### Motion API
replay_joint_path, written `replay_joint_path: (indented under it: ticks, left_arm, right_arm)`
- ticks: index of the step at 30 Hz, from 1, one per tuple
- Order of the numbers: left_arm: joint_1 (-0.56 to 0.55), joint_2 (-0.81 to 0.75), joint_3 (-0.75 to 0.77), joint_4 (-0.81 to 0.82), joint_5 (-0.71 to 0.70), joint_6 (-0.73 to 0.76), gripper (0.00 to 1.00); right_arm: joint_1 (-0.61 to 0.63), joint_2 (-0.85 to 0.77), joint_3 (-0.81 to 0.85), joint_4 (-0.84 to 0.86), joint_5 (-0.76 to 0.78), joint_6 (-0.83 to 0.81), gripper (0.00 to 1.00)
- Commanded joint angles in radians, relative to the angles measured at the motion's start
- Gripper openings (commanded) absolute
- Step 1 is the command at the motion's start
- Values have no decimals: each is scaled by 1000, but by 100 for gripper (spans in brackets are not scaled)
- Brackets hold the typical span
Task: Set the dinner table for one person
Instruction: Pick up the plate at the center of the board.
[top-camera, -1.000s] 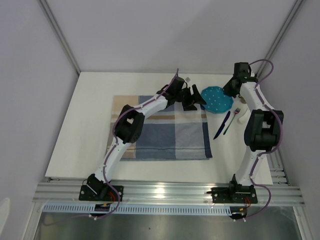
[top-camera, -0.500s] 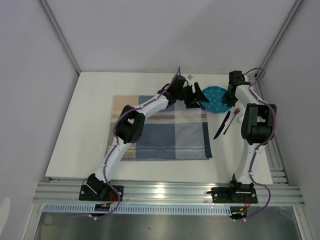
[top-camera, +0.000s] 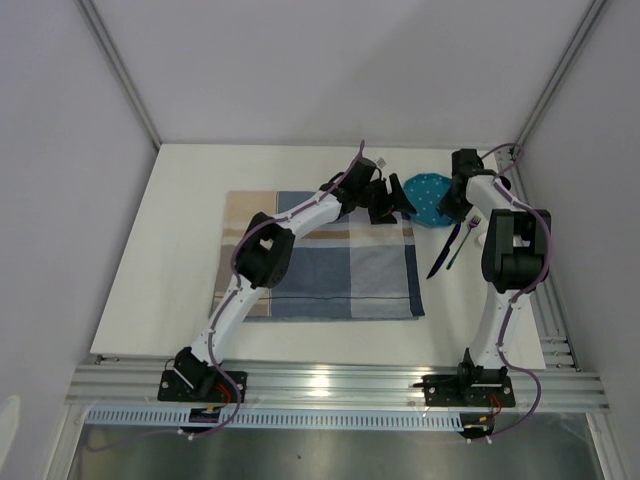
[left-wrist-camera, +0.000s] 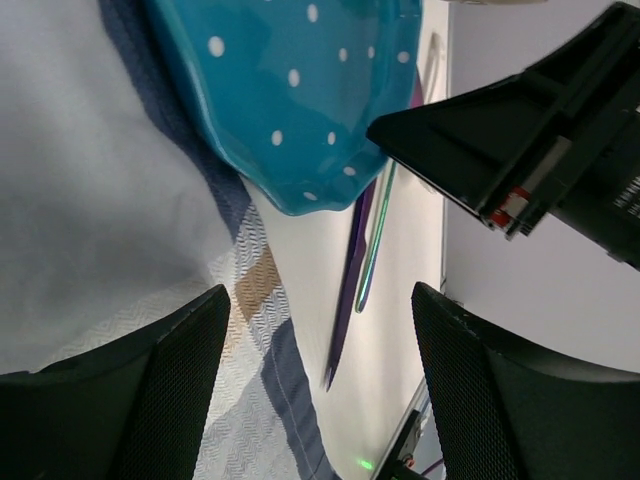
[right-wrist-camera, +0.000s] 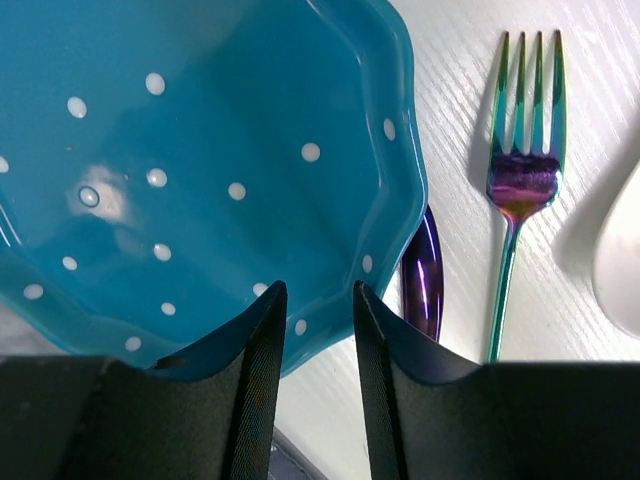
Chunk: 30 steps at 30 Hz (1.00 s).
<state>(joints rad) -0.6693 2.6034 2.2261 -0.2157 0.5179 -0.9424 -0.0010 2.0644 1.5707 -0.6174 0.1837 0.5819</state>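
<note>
- The dinner table (top-camera: 180, 220), a white top with aluminium rails, is seen under both arms; a blue-and-beige checked placemat (top-camera: 340, 280) is laid at its centre.
- A teal plate (top-camera: 430, 195) with white dots is located at the placemat's far right corner, overlapping its edge.
- A purple knife (right-wrist-camera: 425, 270) and an iridescent fork (right-wrist-camera: 520, 180) are laid on the table just right of the plate; one end of the knife is hidden by the rim.
- The left gripper (left-wrist-camera: 320, 340) is held wide apart, empty, beside the plate.
- The right gripper (right-wrist-camera: 318, 300) is narrowly parted astride the plate's rim; contact cannot be told.
- White lettering (left-wrist-camera: 625, 195) on the right gripper's black body cannot be read.
</note>
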Motion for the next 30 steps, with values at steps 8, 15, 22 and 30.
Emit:
replay_joint_path:
  ticks: [8,15,22,30]
  left_arm:
    - [-13,4,50,-51,-42,51,77]
    - [-21,-23,12,-48,-41,96,76]
    - [-26,-129,-126,4,-65,172,77]
    - [-26,-170,-151,-36,-93,225,77]
  right_arm:
    - [47,-150,-47,-65,23,26,40]
    - [50,-153,-95,-53,16,55,40]
    - [62,-102,-80,-51,-1,102,40]
    - [75,-75,-81,-50,-1,137,40]
